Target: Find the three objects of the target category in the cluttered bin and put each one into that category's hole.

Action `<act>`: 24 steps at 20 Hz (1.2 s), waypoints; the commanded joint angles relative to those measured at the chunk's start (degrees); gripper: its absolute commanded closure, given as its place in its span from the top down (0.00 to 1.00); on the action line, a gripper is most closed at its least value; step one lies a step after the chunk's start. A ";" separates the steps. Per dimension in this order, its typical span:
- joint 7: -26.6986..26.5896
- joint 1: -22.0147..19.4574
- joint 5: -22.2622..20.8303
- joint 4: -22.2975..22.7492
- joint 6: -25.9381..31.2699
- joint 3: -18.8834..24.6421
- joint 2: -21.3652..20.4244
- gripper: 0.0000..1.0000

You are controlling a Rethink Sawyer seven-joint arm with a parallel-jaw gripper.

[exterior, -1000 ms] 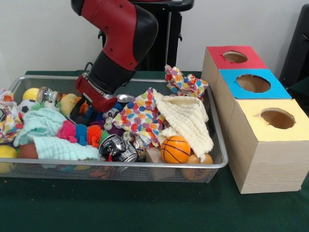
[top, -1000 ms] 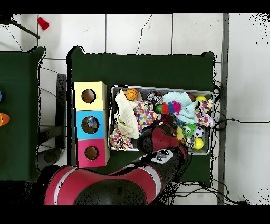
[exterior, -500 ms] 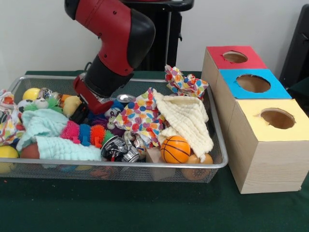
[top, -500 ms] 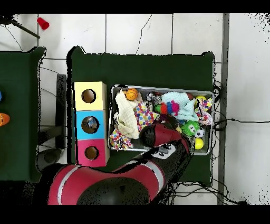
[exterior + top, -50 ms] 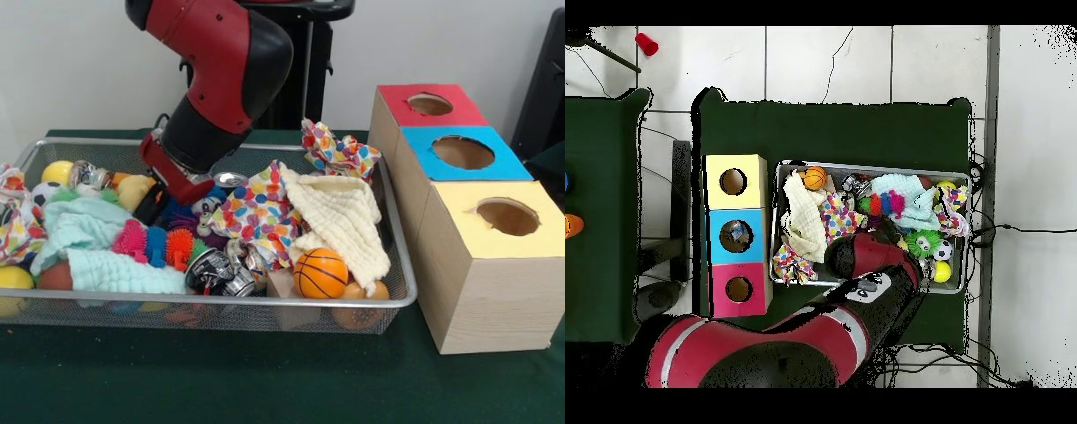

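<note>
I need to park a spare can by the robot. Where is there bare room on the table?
The green table is bare along the strip in front of the bin and the boxes; the overhead view also shows a wide bare band beyond them. The bin itself is packed with toys and cloths, and the arm reaches into its middle.

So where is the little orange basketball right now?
In the front view the orange basketball sits at the wire bin's near edge, below the cream cloth and right of the crushed can.
</note>
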 commanded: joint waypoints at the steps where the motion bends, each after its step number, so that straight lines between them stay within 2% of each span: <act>1: 3.08 6.04 -2.31 4.98 10.00 -1.46 -7.80 0.00; 6: 4.49 10.66 -1.89 4.66 12.84 -6.76 -7.47 0.00; 12: 5.17 10.39 -1.44 3.27 11.96 -7.49 -5.51 0.00; 14: 5.13 9.54 -1.42 3.32 10.32 -6.65 -5.13 0.00; 16: 5.41 7.43 -1.11 3.62 6.21 -3.88 -4.74 0.00; 19: 6.50 2.29 -0.86 4.82 -3.02 2.94 -4.86 0.00; 21: 6.22 0.49 -2.01 5.11 -6.74 4.71 -5.27 0.00; 22: 6.12 -0.24 -2.45 5.17 -8.19 5.40 -5.38 1.00; 24: 6.97 -0.20 -2.08 5.39 -9.65 5.23 -5.08 1.00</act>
